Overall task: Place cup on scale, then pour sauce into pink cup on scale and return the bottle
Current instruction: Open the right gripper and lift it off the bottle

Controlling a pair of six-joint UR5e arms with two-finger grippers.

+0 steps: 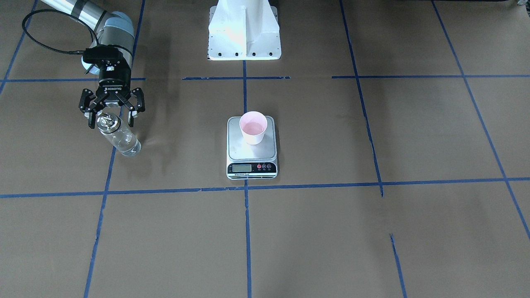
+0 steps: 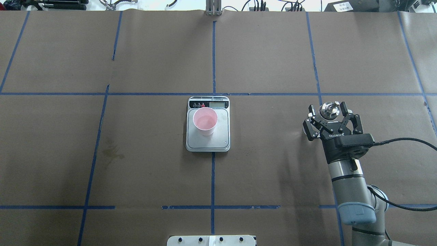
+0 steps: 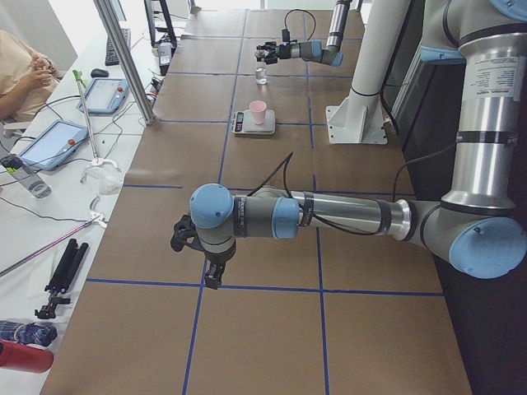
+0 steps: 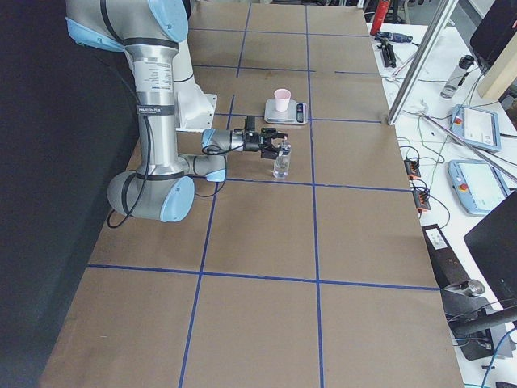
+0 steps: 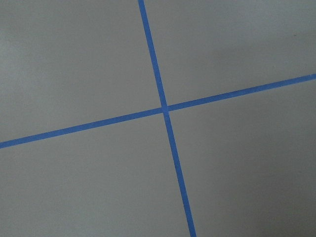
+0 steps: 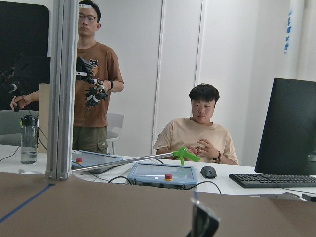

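Observation:
The pale pink cup (image 1: 253, 127) (image 2: 205, 120) stands upright on the silver scale (image 1: 251, 159) (image 2: 223, 143) at the table's middle. The clear glass bottle (image 1: 119, 135) (image 4: 280, 166) stands on the table well to the robot's right of the scale, with clear sauce (image 1: 127, 145) showing in its lower part. My right gripper (image 1: 110, 123) (image 2: 327, 107) is open, its fingers spread on either side of the bottle's silver cap (image 2: 328, 109) without closing on it. My left gripper (image 3: 210, 276) hangs high over bare table far to the left; whether it is open or shut I cannot tell.
The white robot base (image 1: 244, 33) sits behind the scale. Blue tape lines (image 5: 165, 108) cross the brown table. Beyond the far edge are an aluminium post (image 6: 61, 89), tablets (image 6: 163, 174), a keyboard, a monitor and two people (image 6: 197, 133).

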